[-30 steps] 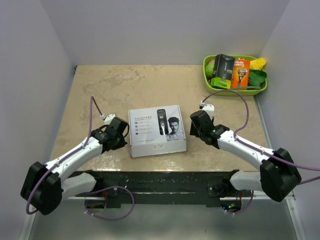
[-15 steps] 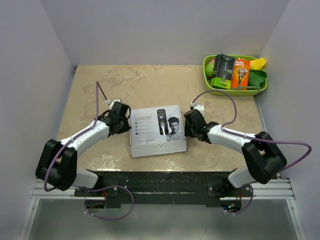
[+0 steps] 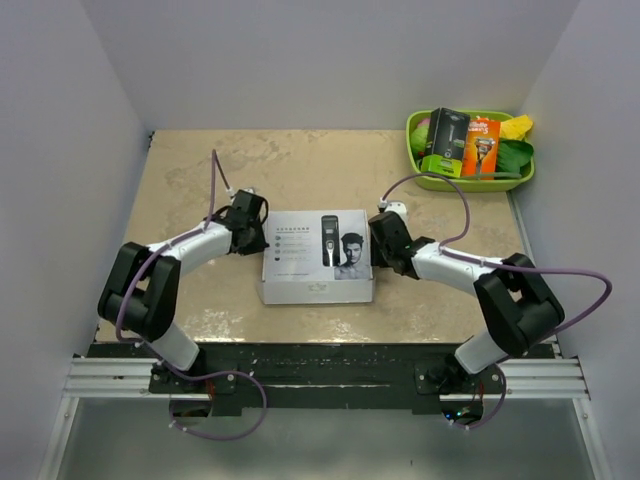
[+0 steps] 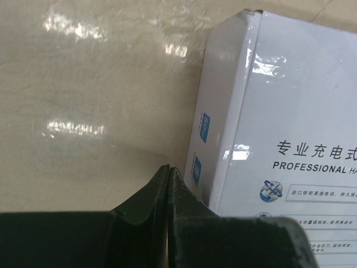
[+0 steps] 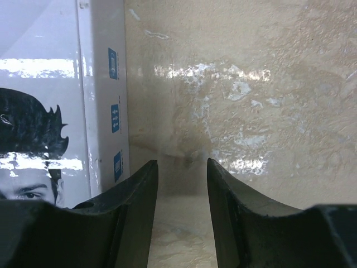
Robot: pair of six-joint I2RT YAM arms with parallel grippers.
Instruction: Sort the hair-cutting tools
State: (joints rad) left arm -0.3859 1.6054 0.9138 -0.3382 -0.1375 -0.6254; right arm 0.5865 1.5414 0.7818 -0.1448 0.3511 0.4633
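A closed white box (image 3: 318, 258) printed with a black clipper and a man's face lies in the middle of the table. The clipper itself, comb attachments, cord and small bits are out of view. My left gripper (image 3: 252, 228) is shut and empty, low on the table against the box's left side (image 4: 290, 111); its tips (image 4: 168, 168) meet. My right gripper (image 3: 377, 243) is open and empty beside the box's right side (image 5: 50, 67), with bare table between its tips (image 5: 182, 162).
A green tray (image 3: 470, 183) stands at the far right corner with a black-and-green package (image 3: 445, 140), an orange razor pack (image 3: 482, 145) and yellow and green items. Grey walls enclose the beige table (image 3: 300, 170) on three sides.
Both arms have swung inward and away from the near edge, bringing each gripper against a side of the box. The box has turned slightly squarer.
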